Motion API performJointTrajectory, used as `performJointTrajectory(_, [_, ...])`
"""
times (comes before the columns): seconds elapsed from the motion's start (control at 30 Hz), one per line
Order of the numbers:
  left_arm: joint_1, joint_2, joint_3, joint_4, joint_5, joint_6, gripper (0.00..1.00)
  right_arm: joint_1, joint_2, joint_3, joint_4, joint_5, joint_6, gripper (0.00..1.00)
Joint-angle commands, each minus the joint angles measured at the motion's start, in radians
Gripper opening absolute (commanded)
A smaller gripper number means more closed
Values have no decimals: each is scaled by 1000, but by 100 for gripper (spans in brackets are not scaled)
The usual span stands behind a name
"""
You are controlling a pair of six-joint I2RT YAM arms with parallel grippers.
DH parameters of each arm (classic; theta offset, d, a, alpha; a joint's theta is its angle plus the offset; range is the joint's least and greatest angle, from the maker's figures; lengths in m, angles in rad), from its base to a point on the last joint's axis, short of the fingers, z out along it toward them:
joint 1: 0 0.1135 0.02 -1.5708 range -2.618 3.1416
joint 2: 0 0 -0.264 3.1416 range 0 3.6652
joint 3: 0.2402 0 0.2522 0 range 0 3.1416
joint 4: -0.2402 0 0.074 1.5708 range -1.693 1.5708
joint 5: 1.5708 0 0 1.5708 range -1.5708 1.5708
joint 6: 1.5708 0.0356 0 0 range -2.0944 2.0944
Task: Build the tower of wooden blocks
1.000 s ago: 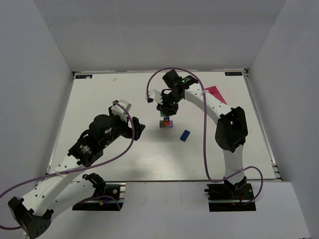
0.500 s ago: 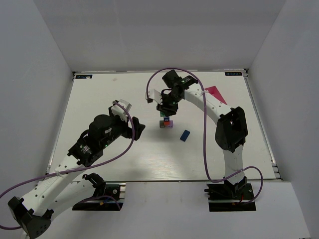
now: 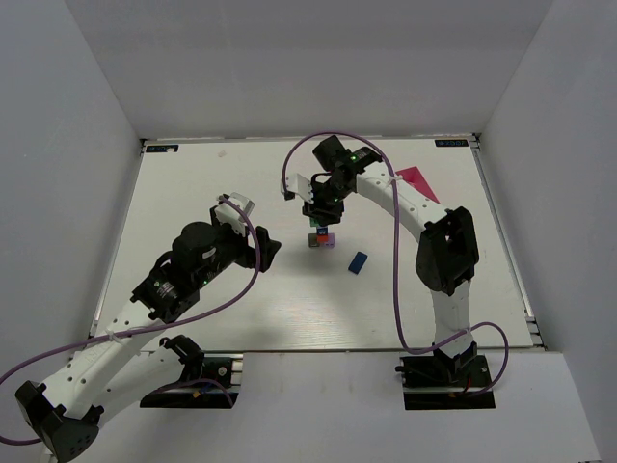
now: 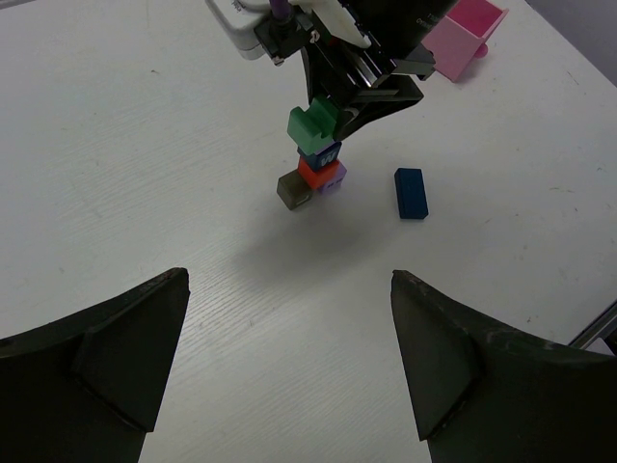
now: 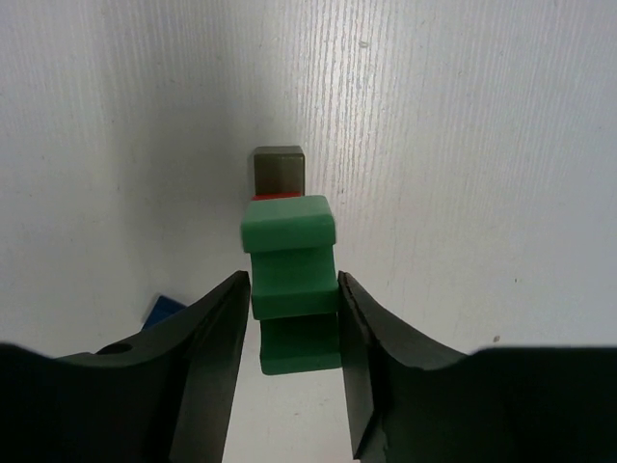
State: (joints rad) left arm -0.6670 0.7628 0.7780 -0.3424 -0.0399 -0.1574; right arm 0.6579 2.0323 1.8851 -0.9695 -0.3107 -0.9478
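Observation:
My right gripper is opening around a green notched block directly over the tower. In the left wrist view the green block sits just on top of a blue block, which stands on a red block and a lilac block. A dark grey block rests against the base. I cannot tell whether green touches blue. A loose blue block lies to the right of the tower. My left gripper is open and empty, to the left of the tower.
The pink tray stands at the back right, behind the right arm; it also shows in the top view. The loose blue block lies between the tower and the right arm's base.

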Motion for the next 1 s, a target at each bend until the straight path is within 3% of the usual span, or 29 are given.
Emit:
performJointTrajectory(0.0, [1, -16, -2, 14, 3, 5, 95, 8, -4, 19, -5, 4, 7, 49])
performJointTrajectory(0.27, [1, -16, -2, 14, 3, 5, 95, 8, -4, 14, 0, 12, 6, 63])
performJointTrajectory(0.37, [1, -16, -2, 14, 3, 5, 95, 9, -4, 12, 2, 10, 6, 75])
performJointTrajectory(0.4, [1, -16, -2, 14, 3, 5, 95, 9, -6, 11, -1, 12, 6, 90])
performJointTrajectory(0.97, [1, -16, -2, 14, -6, 5, 95, 5, -57, -15, 40, 18, 15, 90])
